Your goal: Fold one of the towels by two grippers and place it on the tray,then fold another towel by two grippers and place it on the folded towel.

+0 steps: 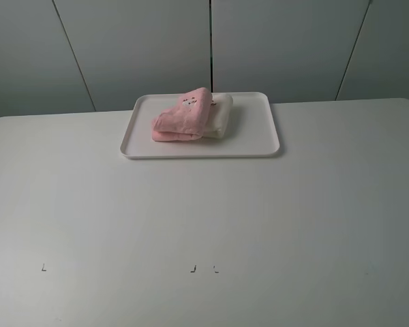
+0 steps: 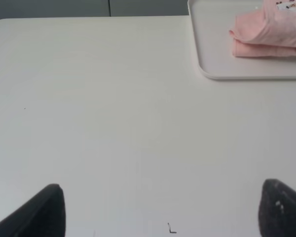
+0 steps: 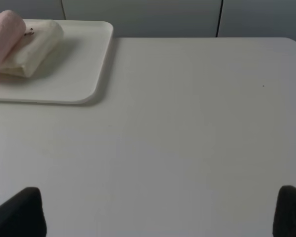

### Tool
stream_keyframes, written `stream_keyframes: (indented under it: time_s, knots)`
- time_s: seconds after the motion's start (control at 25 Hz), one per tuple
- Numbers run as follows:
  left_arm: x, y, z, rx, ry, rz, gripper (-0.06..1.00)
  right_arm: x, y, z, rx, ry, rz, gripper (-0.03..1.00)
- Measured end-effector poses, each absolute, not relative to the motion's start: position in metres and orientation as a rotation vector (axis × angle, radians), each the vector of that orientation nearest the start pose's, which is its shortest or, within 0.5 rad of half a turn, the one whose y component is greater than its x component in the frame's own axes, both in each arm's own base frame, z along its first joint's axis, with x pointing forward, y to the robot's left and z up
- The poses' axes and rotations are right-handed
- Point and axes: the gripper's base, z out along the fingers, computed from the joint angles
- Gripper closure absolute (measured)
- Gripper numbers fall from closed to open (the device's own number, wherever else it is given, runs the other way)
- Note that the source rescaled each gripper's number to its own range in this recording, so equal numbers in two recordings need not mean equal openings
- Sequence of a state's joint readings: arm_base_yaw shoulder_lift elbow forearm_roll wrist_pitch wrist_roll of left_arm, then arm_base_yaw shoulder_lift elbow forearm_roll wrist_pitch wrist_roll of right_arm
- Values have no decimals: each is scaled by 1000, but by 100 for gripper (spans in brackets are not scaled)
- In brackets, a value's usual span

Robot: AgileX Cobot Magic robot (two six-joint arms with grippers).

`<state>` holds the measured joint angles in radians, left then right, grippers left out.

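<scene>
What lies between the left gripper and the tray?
Only bare table, as the left wrist view shows: nothing sits between the left gripper and the tray.

No words, brand names or numbers can be read anywhere. The pale pink towel point(image 1: 183, 118) carries a small white patch point(image 1: 189, 102) with dark marks on it, too small and blurred to make out. On the white table point(image 1: 204, 225), near its front edge, sit a few small dark L-shaped corner marks point(image 1: 43, 268); one of them shows in the left wrist view point(image 2: 171, 228). They are signs only, not lettering.
</scene>
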<state>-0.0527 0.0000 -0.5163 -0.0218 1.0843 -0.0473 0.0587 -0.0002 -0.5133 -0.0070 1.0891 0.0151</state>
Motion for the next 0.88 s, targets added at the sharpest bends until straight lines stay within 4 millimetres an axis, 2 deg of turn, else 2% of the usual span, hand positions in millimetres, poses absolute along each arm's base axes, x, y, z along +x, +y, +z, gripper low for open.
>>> stream_keyframes:
  time_s: [0.88]
  knots:
    - [-8,-2,280,7,2053,-91,-5,-8,-1,279,-44,2059,38,-3]
